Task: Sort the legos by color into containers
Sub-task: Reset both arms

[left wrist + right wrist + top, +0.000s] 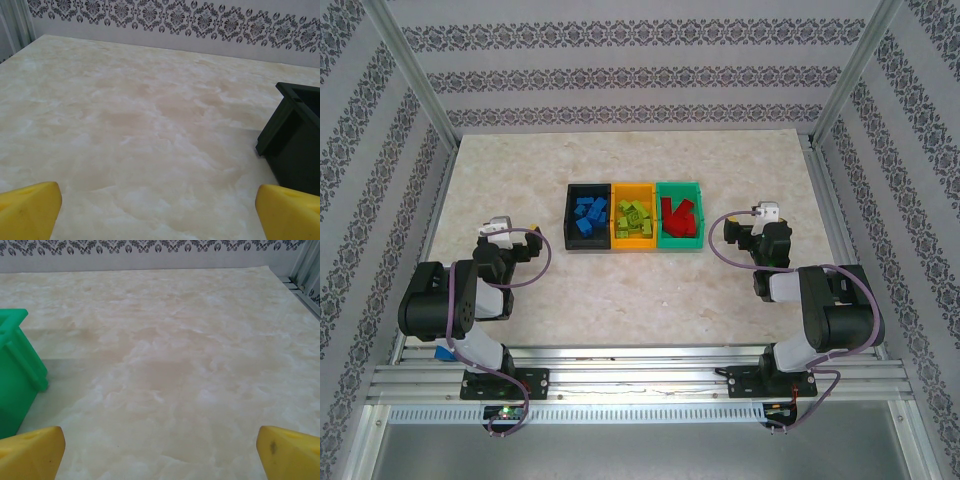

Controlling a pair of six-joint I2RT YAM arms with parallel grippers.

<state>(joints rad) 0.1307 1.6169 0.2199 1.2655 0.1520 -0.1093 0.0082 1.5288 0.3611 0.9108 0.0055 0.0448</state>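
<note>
Three containers stand in a row at the table's middle. The black bin holds blue legos, the orange-yellow bin holds lime green legos, and the green bin holds red legos. My left gripper hovers above the table, left of the black bin, open with nothing between its yellow fingertips. My right gripper sits right of the green bin, open and empty, its yellow fingertips wide apart.
The marble-patterned tabletop lies bare around the bins. Patterned walls and metal frame posts enclose the table on three sides. Metal rails carry both arm bases along the near edge.
</note>
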